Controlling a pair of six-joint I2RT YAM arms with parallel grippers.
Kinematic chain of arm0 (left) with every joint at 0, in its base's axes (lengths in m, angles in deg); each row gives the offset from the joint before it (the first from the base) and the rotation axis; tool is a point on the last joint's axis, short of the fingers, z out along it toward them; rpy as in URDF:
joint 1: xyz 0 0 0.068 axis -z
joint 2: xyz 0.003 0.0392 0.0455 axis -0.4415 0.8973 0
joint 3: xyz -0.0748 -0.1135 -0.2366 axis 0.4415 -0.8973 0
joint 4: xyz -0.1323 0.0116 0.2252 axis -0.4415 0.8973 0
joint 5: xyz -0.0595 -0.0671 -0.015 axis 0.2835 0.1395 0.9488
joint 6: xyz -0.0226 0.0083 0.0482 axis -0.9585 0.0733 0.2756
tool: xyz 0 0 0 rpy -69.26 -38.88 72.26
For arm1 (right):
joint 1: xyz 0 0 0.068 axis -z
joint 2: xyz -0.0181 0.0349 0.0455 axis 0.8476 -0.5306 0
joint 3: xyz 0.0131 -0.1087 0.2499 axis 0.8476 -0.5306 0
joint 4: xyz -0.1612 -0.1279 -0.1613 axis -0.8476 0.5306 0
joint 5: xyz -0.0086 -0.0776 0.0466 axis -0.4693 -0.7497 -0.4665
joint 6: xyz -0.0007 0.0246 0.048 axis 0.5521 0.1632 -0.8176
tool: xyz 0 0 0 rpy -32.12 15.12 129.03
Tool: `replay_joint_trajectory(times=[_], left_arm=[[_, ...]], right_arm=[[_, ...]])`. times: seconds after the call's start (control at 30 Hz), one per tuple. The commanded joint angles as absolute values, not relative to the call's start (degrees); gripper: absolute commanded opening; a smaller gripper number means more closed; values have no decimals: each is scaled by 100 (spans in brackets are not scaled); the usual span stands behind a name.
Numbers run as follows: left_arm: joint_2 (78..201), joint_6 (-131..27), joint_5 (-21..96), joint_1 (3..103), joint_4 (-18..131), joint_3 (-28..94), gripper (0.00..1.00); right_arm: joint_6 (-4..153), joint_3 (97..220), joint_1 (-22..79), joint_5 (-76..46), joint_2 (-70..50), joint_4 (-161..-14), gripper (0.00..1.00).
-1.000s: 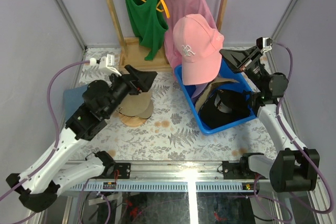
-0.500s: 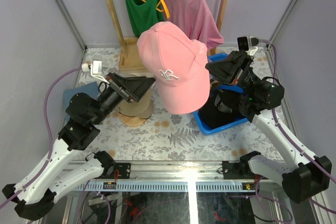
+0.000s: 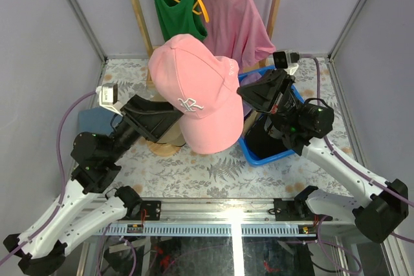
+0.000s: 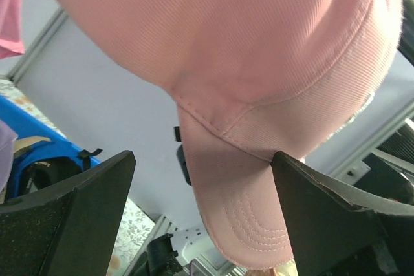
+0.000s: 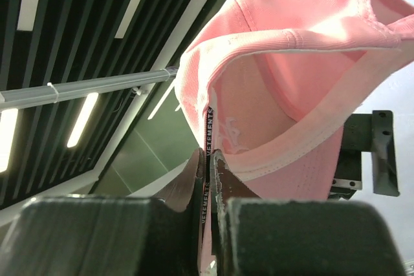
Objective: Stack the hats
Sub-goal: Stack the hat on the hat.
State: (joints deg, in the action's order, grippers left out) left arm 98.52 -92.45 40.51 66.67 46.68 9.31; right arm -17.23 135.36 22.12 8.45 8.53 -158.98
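Observation:
In the top view a pink cap (image 3: 194, 92) hangs in the air over the left-middle of the table. My right gripper (image 3: 241, 93) is shut on the cap's side edge. The right wrist view shows that grip (image 5: 210, 159) pinching the cap's (image 5: 291, 75) inner band with its black label tape. My left gripper (image 3: 169, 118) is open, just under the cap. In the left wrist view the cap's brim (image 4: 239, 218) hangs between the wide-apart fingers of that gripper (image 4: 204, 211), close against the right one. A tan hat (image 3: 167, 135) sits on a stand below. A black hat (image 3: 264, 139) and a lavender one (image 3: 257, 78) lie in the bin.
The blue bin (image 3: 279, 154) stands right of centre. A wooden rack (image 3: 138, 24) at the back holds a green tank top (image 3: 176, 4) and a pink T-shirt (image 3: 234, 14). The round wooden stand's base (image 3: 163, 149) shows under the tan hat. A blue-grey fabric piece (image 3: 90, 119) lies at the left edge.
My right arm has carried the pink cap leftward from above the bin to over the stand. My left gripper has risen under it and opened a little wider.

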Motion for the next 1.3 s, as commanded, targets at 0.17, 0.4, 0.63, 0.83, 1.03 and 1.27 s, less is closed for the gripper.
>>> replay_joint_trajectory(times=[0.17, 0.4, 0.63, 0.83, 1.03, 1.27], left_arm=[[9473, -9795, 4655, 6674, 3272, 473, 81], [9322, -9785, 4716, 6675, 3136, 440, 55], [9341, -9431, 4630, 6672, 3503, 568, 0], [9215, -8920, 3937, 6674, 3980, 679, 0], [9231, -8521, 3260, 6672, 4018, 605, 0], [9534, -7848, 2695, 6672, 3545, 542, 0]], right_arm=[[-1587, 13547, 1944, 459, 508, -16524, 0], [-1522, 13460, 1933, 432, 371, -16447, 0], [-1341, 13389, 1937, 364, 184, -16129, 0], [-295, 13532, 2042, 168, 416, -14566, 12], [363, 13460, 2202, -149, 603, -13580, 39], [629, 12959, 2245, -577, 972, -13088, 49]])
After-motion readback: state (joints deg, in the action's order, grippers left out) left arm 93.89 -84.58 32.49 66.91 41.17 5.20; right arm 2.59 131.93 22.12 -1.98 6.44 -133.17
